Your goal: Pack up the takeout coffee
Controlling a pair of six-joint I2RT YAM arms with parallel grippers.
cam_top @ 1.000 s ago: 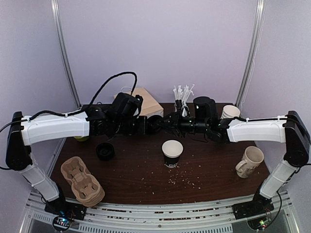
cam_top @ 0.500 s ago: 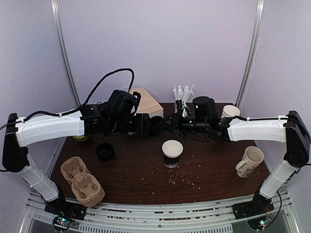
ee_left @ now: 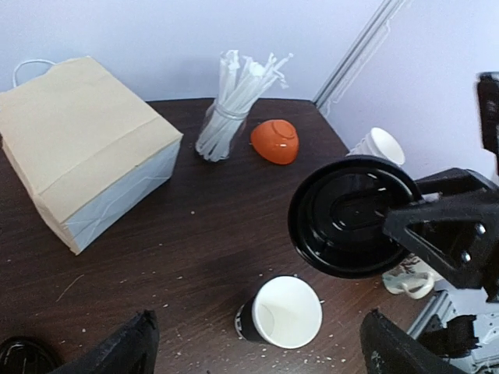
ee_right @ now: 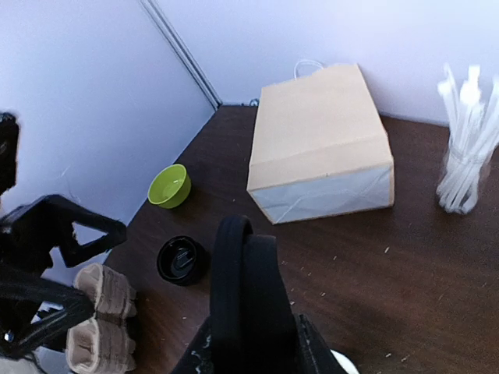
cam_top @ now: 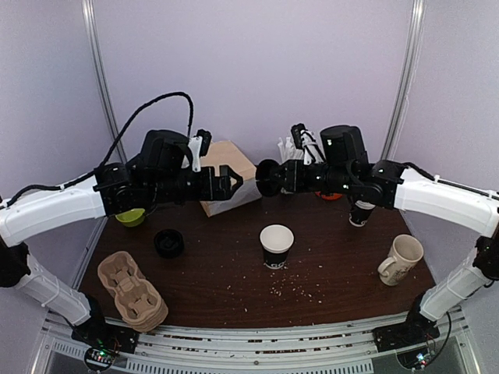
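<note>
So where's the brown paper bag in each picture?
Top external: the paper bag is at the back of the table, left of the middle, partly behind the left arm.
Left wrist: it is at the upper left.
Right wrist: it is at the upper middle.
Shared landmark: the bunch of white straws is near the bag in every view.

In the top view the orange bowl (cam_top: 330,196) is almost wholly covered by the right arm (cam_top: 421,195), by which the stack of white cups (cam_top: 362,209) and the straws (cam_top: 288,146) are also partly hidden. The green bowl (cam_top: 131,217) is half hidden under the left arm (cam_top: 62,209). The print on the black cup (cam_top: 275,248) cannot be read. In the left wrist view the mug (ee_left: 405,280) is mostly hidden behind the right gripper (ee_left: 401,226), and a loose lid (ee_left: 19,357) is cut off at the bottom corner. In the right wrist view nearly all of the cup is masked by the black lid (ee_right: 243,296) held edge-on.
</note>
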